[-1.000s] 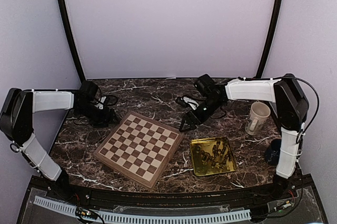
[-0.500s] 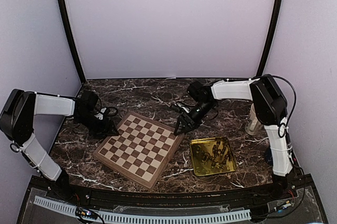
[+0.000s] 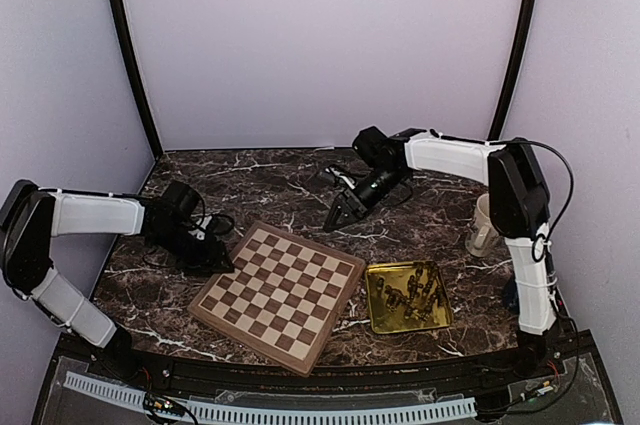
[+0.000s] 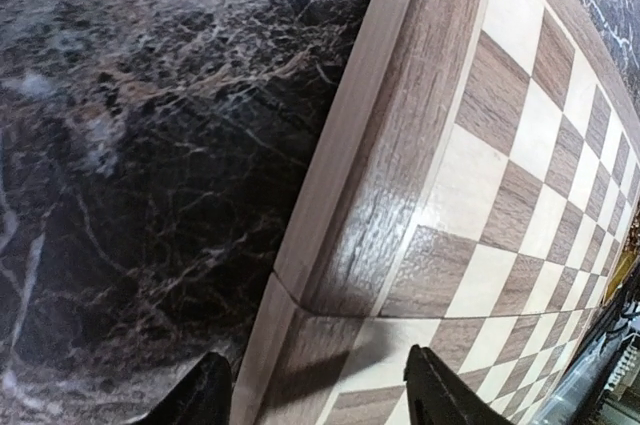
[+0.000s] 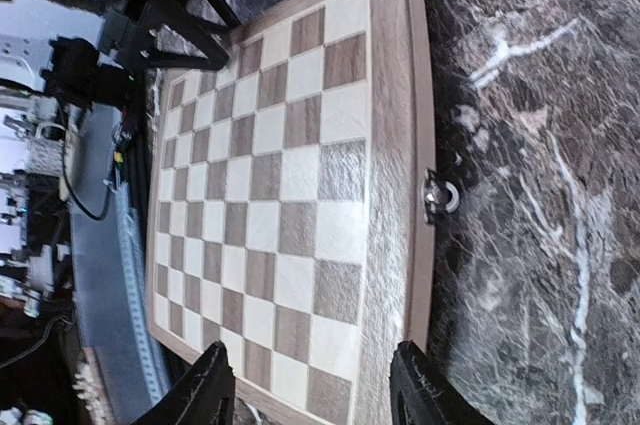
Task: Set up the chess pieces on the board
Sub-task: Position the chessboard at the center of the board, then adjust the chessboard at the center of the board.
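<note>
The board [image 3: 278, 290] lies flat and bare on the dark marble table, turned at an angle. The chess pieces [image 3: 412, 291] are heaped in a shiny gold tray [image 3: 377, 320] just right of it. My left gripper [image 3: 217, 257] is low at the middle of the board's left edge. In the left wrist view the gripper [image 4: 315, 400] is open and straddles the board's brown border [image 4: 400, 145], one finger over marble, one over the squares. My right gripper [image 3: 336, 221] hangs open beyond the board's far edge, apart from it. The right wrist view shows that gripper [image 5: 312, 390] empty above the board [image 5: 290, 175].
A cream mug [image 3: 489, 224] stands at the right, a dark blue object [image 3: 519, 291] near the right arm's base. Black cables [image 3: 335, 180] loop from the grippers. A small metal latch [image 5: 440, 195] sticks out of the board's far edge.
The board has slid toward the near edge and turned a little. My left gripper moved toward the near side, to the board's left edge. My right gripper drew back toward the far side. Both pairs of jaws narrowed.
</note>
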You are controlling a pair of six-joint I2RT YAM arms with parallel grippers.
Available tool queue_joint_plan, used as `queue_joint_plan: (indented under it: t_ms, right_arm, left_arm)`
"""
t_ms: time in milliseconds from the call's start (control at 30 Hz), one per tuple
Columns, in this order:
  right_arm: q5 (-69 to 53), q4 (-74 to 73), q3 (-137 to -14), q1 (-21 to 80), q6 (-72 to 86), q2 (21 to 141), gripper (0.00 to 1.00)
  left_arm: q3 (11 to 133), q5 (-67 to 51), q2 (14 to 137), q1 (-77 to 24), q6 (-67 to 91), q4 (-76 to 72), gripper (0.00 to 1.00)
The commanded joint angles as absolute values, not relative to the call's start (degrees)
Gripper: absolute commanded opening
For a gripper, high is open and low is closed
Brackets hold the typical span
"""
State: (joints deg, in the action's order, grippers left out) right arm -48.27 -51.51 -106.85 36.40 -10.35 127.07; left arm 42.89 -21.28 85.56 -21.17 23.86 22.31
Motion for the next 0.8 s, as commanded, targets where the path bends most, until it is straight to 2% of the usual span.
queue_joint_plan:
  t_ms: [0,100,233,300,433,500,567,767]
  right_arm:
    - [-38.3,-47.2,-95.1,36.9,-20.7,115.4,0.51]
    - [-29.9,-43.6,-86.1,39.7,-28.4,107.5,0.46]
    - [-24.0,-40.5,-78.2,44.7,-30.5,101.9,0.24]
    - [-23.0,-39.9,-76.1,47.2,-30.5,101.2,0.14]
    - [-19.3,-41.2,-74.7,51.3,-31.8,102.8,0.00]
    - [-18.2,-41.3,-74.2,52.3,-32.1,103.7,0.00]
    - [-17.6,-41.5,-73.7,52.8,-32.6,104.3,0.00]
    - [-15.2,-41.1,-73.2,53.5,-32.9,106.2,0.00]
  left_arm:
    - [42.4,-12.8,79.3,-21.6,24.5,27.4,0.63]
    - [42.3,-10.1,77.9,-21.7,25.3,28.1,0.64]
    - [43.1,-6.7,76.8,-21.5,26.1,29.3,0.62]
    - [43.5,-6.0,77.1,-21.1,26.1,29.6,0.54]
    - [44.8,-5.3,80.1,-20.4,25.8,31.8,0.25]
    - [44.5,-5.8,81.3,-20.3,25.5,31.8,0.10]
    - [43.9,-6.8,81.8,-20.3,25.3,31.1,0.00]
    - [42.5,-9.1,82.8,-20.3,25.3,30.0,0.00]
